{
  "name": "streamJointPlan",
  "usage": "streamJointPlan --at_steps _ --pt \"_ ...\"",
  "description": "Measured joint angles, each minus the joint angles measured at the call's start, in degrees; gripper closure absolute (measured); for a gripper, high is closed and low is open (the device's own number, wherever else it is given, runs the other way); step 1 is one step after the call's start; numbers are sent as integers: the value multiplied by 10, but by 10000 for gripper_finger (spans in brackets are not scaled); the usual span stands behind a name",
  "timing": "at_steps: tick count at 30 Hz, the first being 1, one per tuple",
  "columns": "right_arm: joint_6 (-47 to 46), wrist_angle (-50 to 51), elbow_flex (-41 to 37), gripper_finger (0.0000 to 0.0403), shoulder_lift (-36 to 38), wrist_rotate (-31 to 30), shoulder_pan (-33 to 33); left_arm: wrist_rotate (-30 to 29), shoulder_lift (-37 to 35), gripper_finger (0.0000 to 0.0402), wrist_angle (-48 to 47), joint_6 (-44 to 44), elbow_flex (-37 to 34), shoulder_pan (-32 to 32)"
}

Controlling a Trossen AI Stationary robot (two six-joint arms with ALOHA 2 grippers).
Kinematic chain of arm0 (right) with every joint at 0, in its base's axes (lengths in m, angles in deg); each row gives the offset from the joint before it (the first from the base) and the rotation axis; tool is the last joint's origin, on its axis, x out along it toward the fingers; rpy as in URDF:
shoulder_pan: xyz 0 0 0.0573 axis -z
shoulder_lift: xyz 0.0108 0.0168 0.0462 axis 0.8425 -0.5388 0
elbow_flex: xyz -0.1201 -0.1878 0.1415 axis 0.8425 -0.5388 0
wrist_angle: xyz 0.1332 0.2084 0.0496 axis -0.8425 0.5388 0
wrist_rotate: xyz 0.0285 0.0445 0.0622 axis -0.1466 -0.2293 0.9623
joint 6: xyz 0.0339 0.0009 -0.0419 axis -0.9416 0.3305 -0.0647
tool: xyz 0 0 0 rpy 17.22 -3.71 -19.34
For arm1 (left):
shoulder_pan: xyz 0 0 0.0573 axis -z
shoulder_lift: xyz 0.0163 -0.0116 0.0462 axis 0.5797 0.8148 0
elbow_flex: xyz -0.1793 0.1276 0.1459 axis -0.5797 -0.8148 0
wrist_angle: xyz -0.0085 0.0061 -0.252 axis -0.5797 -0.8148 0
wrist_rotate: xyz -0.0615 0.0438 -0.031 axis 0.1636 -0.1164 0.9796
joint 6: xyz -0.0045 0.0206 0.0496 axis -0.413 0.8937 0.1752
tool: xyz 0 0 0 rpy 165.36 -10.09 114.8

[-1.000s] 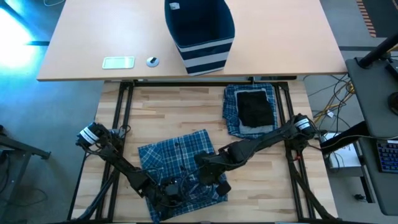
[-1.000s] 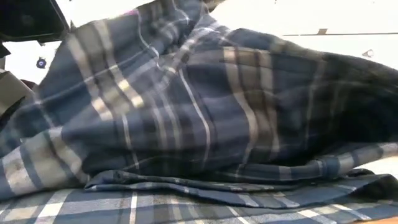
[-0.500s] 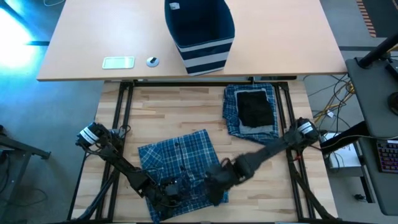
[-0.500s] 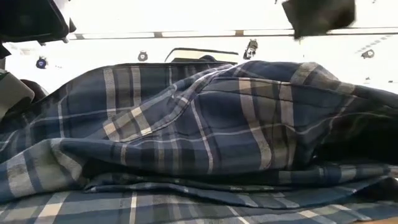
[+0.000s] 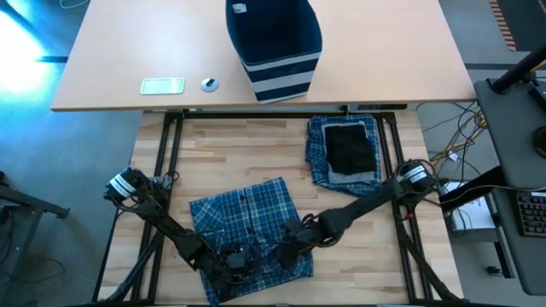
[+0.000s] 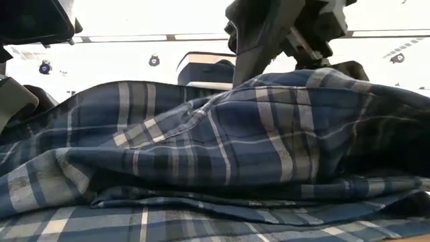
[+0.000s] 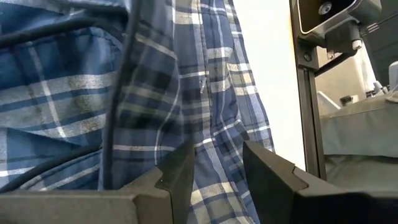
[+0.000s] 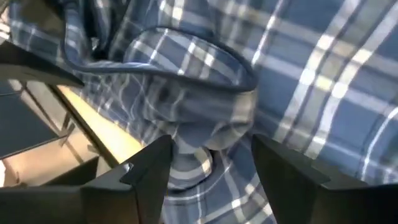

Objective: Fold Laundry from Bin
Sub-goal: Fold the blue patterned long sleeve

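Two dark, slender jointed arms with silver collars near their bases, black cables trailing alongside.

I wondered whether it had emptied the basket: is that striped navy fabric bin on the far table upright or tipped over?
Upright. The navy fabric bin stands on its base, open mouth facing the overhead camera.

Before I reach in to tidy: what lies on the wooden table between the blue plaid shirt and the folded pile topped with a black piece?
Only bare wooden table separates the blue plaid shirt from the folded pile, as the high view shows.
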Motion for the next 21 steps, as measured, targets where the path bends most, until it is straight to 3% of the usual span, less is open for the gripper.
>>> streamJointPlan --at_steps 4,10,11,14,18,21 --pt "35 -42 -10 216 0 0 4 0 0 278 0 0 0 0" --pt "149 -127 -8 370 1 59 4 0 0 278 0 0 0 0" --pt "169 -126 -8 379 1 73 4 0 0 278 0 0 0 0" --pt "293 -121 -4 389 1 106 1 0 0 278 0 0 0 0" --pt "546 -98 25 390 1 104 -15 -1 0 278 1 0 0 -1" --pt "640 -73 44 376 -6 96 -18 0 0 278 0 -4 0 -1"
